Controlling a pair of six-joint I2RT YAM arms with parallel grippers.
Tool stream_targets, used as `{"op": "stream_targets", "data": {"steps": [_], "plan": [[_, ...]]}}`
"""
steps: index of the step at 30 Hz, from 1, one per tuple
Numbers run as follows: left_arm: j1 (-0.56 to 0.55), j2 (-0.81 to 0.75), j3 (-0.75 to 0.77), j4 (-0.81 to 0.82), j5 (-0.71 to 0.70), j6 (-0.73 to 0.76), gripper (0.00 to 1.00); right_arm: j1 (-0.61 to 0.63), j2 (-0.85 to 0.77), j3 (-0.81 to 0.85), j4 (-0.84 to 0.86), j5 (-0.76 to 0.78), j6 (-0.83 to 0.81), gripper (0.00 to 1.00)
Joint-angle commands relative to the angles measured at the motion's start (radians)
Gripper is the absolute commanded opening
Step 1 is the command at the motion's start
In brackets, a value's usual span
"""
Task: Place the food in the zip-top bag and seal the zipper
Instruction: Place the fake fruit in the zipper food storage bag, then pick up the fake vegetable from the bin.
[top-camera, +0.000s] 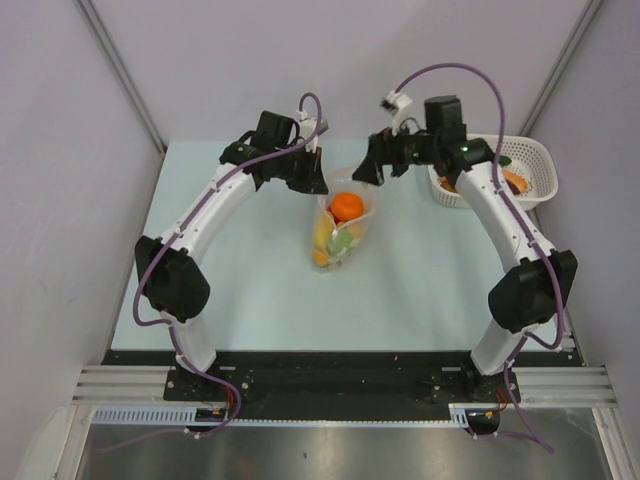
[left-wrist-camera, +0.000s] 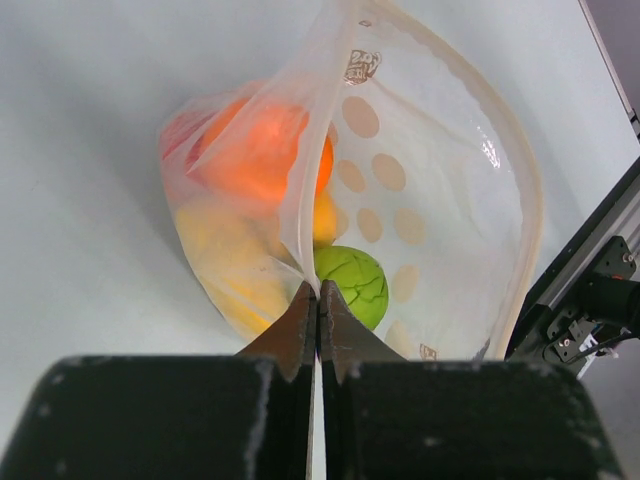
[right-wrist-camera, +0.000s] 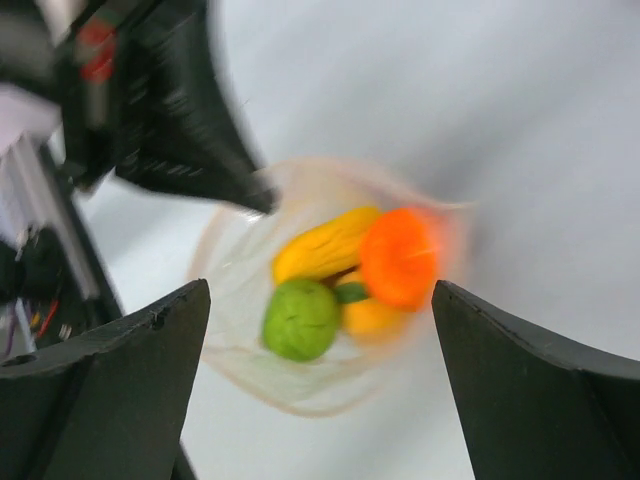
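The zip-top bag (top-camera: 341, 228) stands mouth-up at the table's middle with its mouth held open. Inside it are an orange piece of food (top-camera: 347, 206), a green one (left-wrist-camera: 351, 281) and yellow ones (left-wrist-camera: 214, 240). My left gripper (top-camera: 312, 182) is shut on the bag's mouth edge (left-wrist-camera: 318, 292) and holds it up. The zipper (left-wrist-camera: 531, 200) runs round the open rim. My right gripper (top-camera: 372, 172) is open and empty above the mouth; its view is blurred and looks down on the green (right-wrist-camera: 300, 318), yellow (right-wrist-camera: 325, 245) and orange (right-wrist-camera: 400, 256) pieces.
A white lattice basket (top-camera: 540, 160) stands at the back right, holding an orange piece (top-camera: 516, 183) and something green (top-camera: 505, 158). Grey walls close in the back and both sides. The left gripper's dark body (right-wrist-camera: 190, 130) shows in the right wrist view.
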Motion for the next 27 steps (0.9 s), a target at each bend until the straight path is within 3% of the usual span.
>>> {"op": "stream_targets", "data": {"steps": [1, 5, 8, 12, 13, 16, 20, 27], "plan": [[-0.004, -0.066, -0.003, 0.042, 0.017, 0.013, 0.0, -0.176, 0.047, 0.082, 0.102, 0.086, 0.177, 0.96], [-0.003, -0.068, -0.007, 0.043, 0.009, 0.016, 0.0, -0.415, 0.133, 0.111, 0.223, 0.128, 0.341, 0.92], [-0.001, -0.062, -0.014, 0.04, 0.011, 0.02, 0.0, -0.496, 0.23, 0.178, 0.274, 0.152, 0.305, 0.89], [0.011, -0.045, -0.006, 0.031, 0.015, 0.025, 0.0, -0.588, 0.411, 0.314, 0.286, 0.249, 0.049, 0.86], [0.014, -0.042, -0.004, 0.025, 0.015, 0.026, 0.0, -0.595, 0.449, 0.345, 0.279, 0.252, -0.12, 0.86], [0.025, -0.031, 0.0, 0.017, 0.015, 0.026, 0.0, -0.599, 0.552, 0.431, 0.237, 0.307, -0.31, 0.67], [0.036, -0.017, 0.003, 0.013, 0.015, 0.019, 0.0, -0.582, 0.612, 0.433, 0.28, 0.335, -0.557, 0.74], [0.046, -0.001, 0.014, 0.005, 0.014, 0.016, 0.0, -0.52, 0.687, 0.408, 0.322, 0.429, -0.75, 0.79]]}}
